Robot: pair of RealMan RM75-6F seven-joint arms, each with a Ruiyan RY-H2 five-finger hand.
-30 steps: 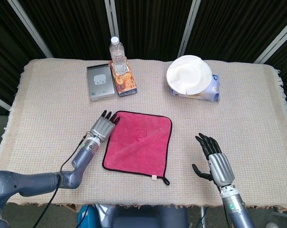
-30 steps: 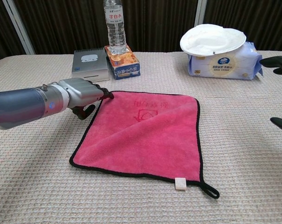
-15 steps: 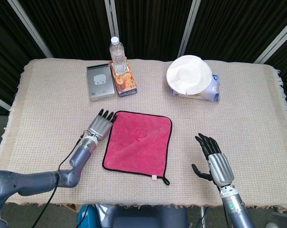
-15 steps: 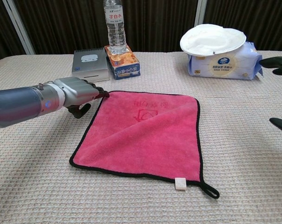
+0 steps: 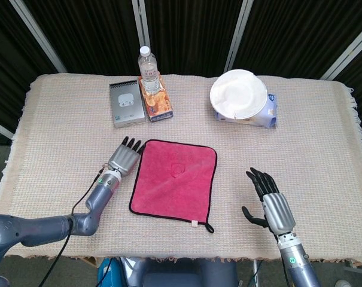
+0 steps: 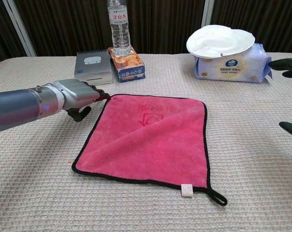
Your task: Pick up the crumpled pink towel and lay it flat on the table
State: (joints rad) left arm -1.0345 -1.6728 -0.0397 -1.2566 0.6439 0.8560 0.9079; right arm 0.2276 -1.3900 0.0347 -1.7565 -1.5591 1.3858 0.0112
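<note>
Pink towel (image 5: 173, 182) lies flat at frame centre, its upper-left corner just beside your empty, fingers-apart left hand (image 5: 125, 159); right hand (image 5: 270, 203), also spread and empty, sits well apart at lower right.

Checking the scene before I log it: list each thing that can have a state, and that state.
pink towel: spread flat on the table, held by neither hand.
left hand: empty, fingers extended beside the towel's far left corner.
right hand: empty, fingers apart, clear of the towel.
water bottle: upright, capped, on the snack box.
paper plates: stacked on the wipes pack.
</note>
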